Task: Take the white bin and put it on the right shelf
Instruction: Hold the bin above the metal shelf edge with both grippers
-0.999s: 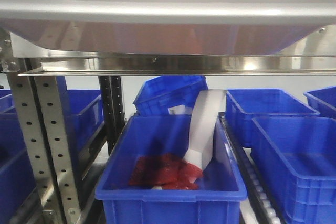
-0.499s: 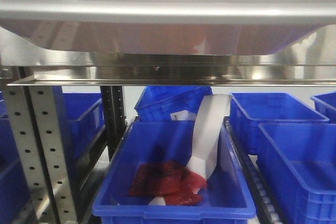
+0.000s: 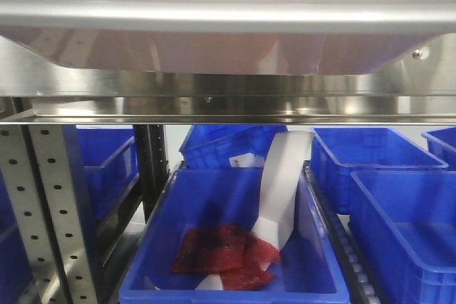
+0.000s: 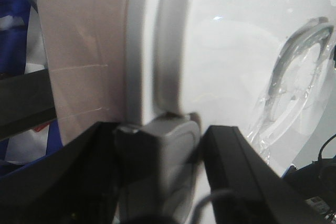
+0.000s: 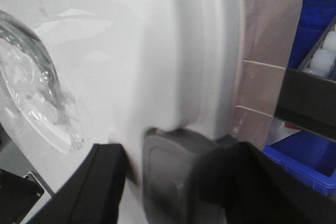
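Bin [image 3: 214,51]: hangs across 12 o'clock of the front view, off any surface, just above the rail [image 3: 228,109] of the shelf [image 3: 424,76] and not yet set on it.
Change: puts the rail lower in frame than a second ago, bares a broader steel band under the bin, slides the upright [image 3: 50,204] toward 9 o'clock, sinks the crates [image 3: 235,275] toward 6 o'clock; leaves the bin fixed in frame.
Meaning: reads as a lift of camera and bin together; probably brings the base clear of the rail, so a push toward 12 o'clock onto the shelf seems close.
Long axis: runs from 9 to 3 o'clock, level, parallel with the rail.
Facing: points lid to 12 o'clock and base to 6 o'clock; seems to turn a long side toward the shelf.
Left jaws: clamp the bin, presumably at its 9 o'clock end; stand spread wide, with a grey pad [image 4: 157,166] pressed on the lid rim in the left wrist view.
Right jaws: clamp the opposite end likewise, grey pad [image 5: 178,177] tight against the rim; hold nothing else.
Risk: could catch the base on the rail if the lift falls short.
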You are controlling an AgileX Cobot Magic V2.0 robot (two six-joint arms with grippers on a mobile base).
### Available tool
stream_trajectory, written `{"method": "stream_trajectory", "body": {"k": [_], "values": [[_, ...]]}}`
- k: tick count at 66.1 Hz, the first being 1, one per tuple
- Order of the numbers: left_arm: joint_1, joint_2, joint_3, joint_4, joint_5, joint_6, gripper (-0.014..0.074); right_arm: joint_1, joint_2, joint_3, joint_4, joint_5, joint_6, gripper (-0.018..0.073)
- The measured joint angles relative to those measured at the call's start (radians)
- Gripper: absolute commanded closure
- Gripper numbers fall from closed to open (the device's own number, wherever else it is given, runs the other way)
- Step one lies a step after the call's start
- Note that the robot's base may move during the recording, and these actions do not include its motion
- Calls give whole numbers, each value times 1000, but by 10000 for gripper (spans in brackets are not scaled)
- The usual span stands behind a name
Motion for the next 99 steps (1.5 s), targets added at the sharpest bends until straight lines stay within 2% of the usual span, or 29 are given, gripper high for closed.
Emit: {"method": "stream_trajectory", "body": {"k": [99], "values": [[0,0,0,0,1,0,420,0,0,0,0,0,2,200]]}}
